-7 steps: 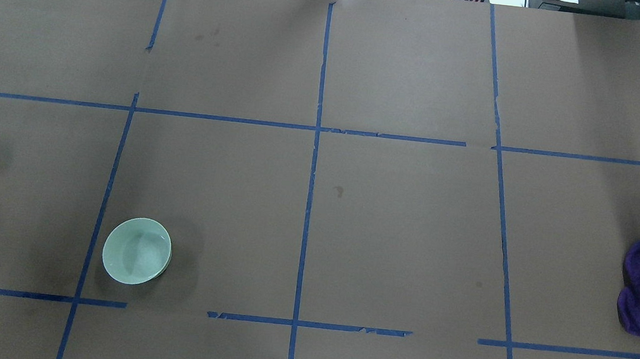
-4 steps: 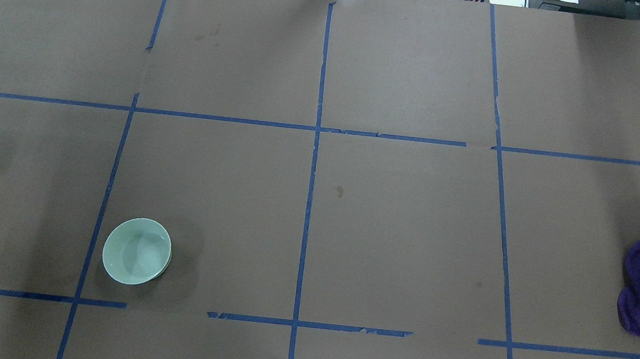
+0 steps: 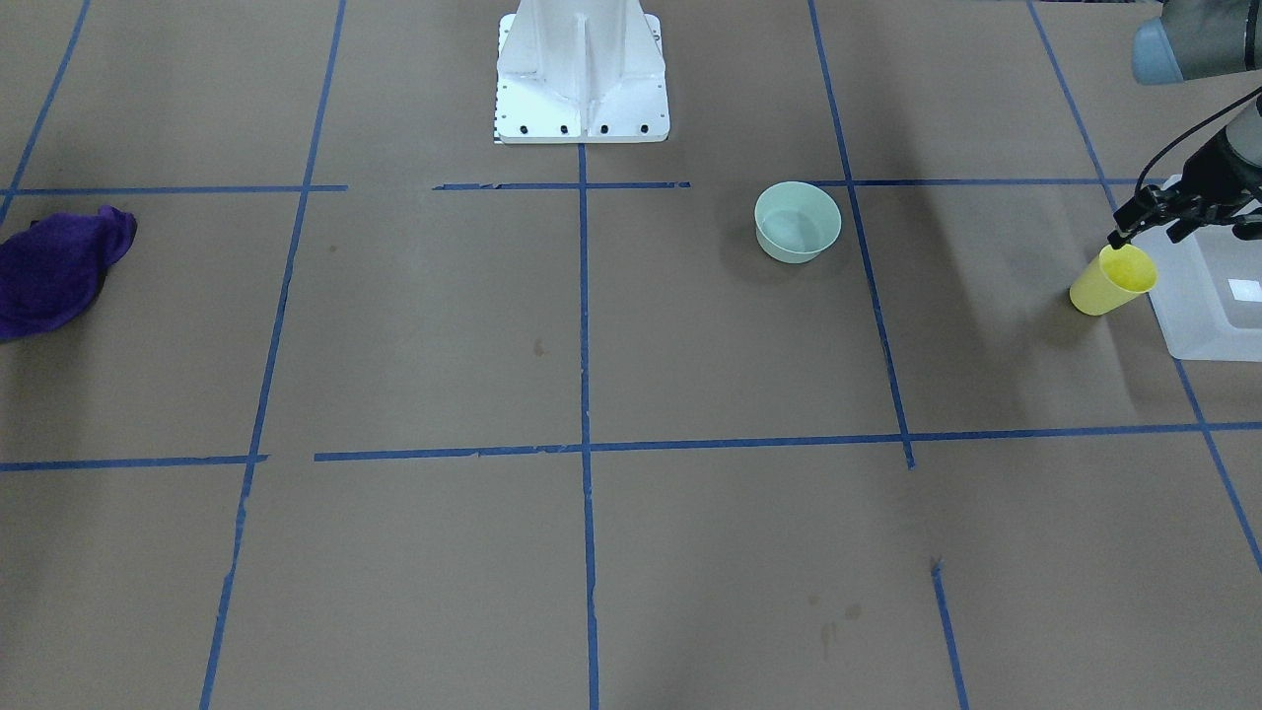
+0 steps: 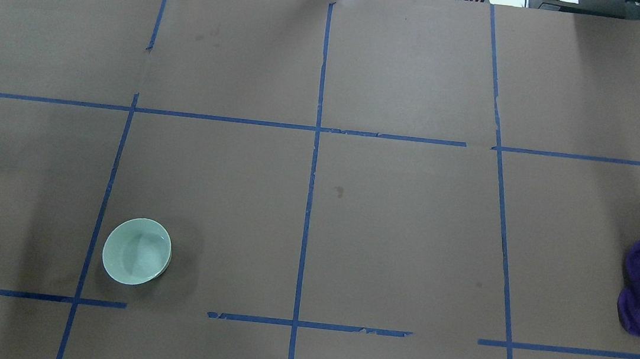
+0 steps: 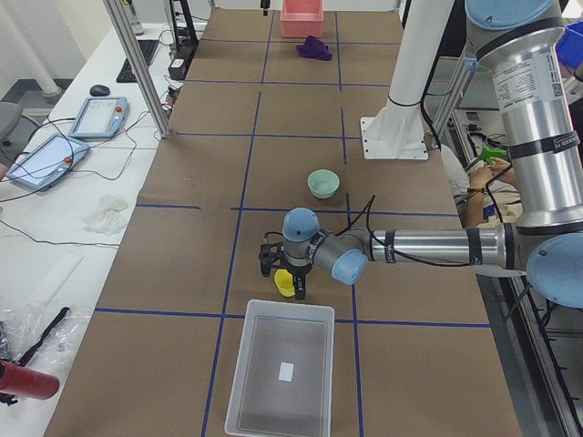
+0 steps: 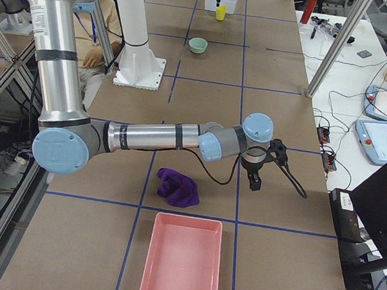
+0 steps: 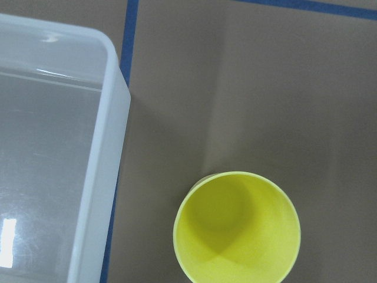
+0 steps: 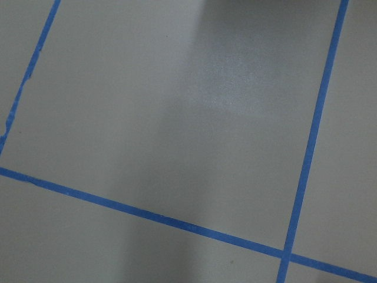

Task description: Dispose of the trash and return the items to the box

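**A:** Our left gripper [image 3: 1147,232] hangs spread over the yellow cup [image 3: 1112,280], which stands upright on the far left, just beside the box [image 3: 1208,306]. If a finger lands on the rim or the box wall, we could tip the cup.

**B:** Agreed. The overhead view crops the cup and misses the box, but the left side view shows both. As for our right gripper [image 6: 255,177], we cannot tell.

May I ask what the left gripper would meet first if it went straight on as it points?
Most likely the yellow cup, standing upright right below the left gripper; the gap is unclear.
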Controlling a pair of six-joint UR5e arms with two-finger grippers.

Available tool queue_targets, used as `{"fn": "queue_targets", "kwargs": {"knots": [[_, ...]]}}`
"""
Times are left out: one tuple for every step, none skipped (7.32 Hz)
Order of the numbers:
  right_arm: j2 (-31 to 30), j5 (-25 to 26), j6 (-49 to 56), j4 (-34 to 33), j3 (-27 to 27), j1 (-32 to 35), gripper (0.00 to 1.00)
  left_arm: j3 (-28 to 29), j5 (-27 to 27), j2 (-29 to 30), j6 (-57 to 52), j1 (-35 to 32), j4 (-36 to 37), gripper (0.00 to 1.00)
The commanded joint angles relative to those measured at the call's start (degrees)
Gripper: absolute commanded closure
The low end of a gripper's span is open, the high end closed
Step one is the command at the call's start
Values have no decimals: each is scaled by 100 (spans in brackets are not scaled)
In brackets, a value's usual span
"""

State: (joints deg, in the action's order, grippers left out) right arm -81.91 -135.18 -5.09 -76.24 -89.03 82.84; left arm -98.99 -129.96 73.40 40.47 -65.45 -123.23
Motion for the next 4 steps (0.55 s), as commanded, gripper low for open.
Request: {"fn": "queue_targets", "kwargs": {"knots": [[-44,0,0,4,-9,-4,0,108,23,35,5,6,-226,10],[-61,-9,0,4,-9,-4,0,117,23,26,-4,-12,-271,10],[-61,-26,0,4,-9,-4,0,195,32,43,-13,-12,-281,10],[-70,-26,-9,4,-1,-4,0,205,23,35,-21,-29,-376,10]]}}
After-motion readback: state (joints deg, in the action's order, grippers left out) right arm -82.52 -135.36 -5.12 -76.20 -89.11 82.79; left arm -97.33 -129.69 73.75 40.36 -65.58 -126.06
